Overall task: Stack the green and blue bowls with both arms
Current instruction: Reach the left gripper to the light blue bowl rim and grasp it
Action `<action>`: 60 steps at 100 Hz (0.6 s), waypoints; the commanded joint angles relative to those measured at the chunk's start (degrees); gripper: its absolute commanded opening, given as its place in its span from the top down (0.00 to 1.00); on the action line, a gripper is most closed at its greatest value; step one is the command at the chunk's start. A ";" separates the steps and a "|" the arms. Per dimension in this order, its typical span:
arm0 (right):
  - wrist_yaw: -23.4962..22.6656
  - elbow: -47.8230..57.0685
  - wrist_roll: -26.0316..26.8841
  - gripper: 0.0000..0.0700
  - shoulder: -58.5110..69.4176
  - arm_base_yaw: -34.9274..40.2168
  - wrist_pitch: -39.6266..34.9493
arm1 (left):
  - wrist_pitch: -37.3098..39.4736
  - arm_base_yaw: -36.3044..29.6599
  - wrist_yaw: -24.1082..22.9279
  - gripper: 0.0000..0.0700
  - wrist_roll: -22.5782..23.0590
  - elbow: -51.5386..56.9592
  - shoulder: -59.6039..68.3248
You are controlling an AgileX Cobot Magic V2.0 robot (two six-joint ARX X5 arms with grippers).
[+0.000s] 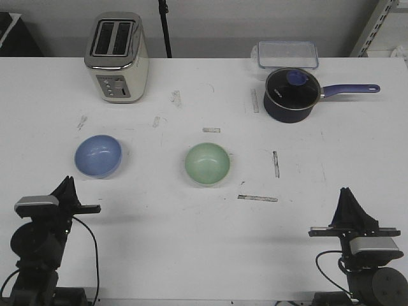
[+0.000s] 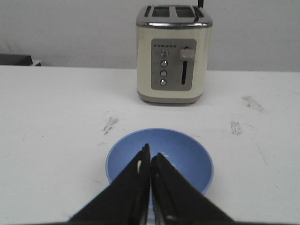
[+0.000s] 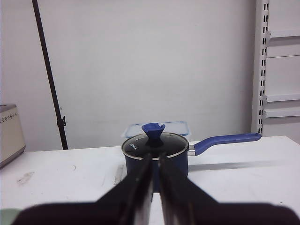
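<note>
the blue bowl (image 1: 97, 155) sat upright on the white table (image 1: 191, 242), on the left side, in front of the toaster (image 1: 116, 57) and well apart from it. the green bowl (image 1: 207, 164) sat upright near the table's middle, to the right of the blue bowl, with bare table between them. neither bowl was stacked; both were empty.

the left gripper (image 1: 68, 185) was moving well above the table at the near left edge, just short of the blue bowl, its fingers (image 2: 136, 187) pressed together with nothing between them. the right gripper (image 1: 347, 194) rested at the near right edge, well apart from both bowls, fingers (image 3: 138, 187) likewise pressed together and empty.

a lidded saucepan (image 1: 292, 94) stood at the far right, a clear container (image 1: 287, 54) just behind it. scuff marks and bits of tape (image 1: 257, 198) showed on the table.
</note>
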 commanded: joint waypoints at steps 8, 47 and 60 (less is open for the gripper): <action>0.17 0.37 0.57 0.98 -0.11 0.09 0.59 | -5.03 0.09 0.04 1.00 -0.37 8.37 9.27; 0.15 0.37 0.57 0.98 -0.11 0.09 0.59 | -26.73 0.59 6.23 1.00 -8.74 30.60 31.52; 0.20 0.37 0.57 0.98 -0.11 0.09 0.59 | -31.76 1.18 7.17 1.00 -9.33 36.46 37.40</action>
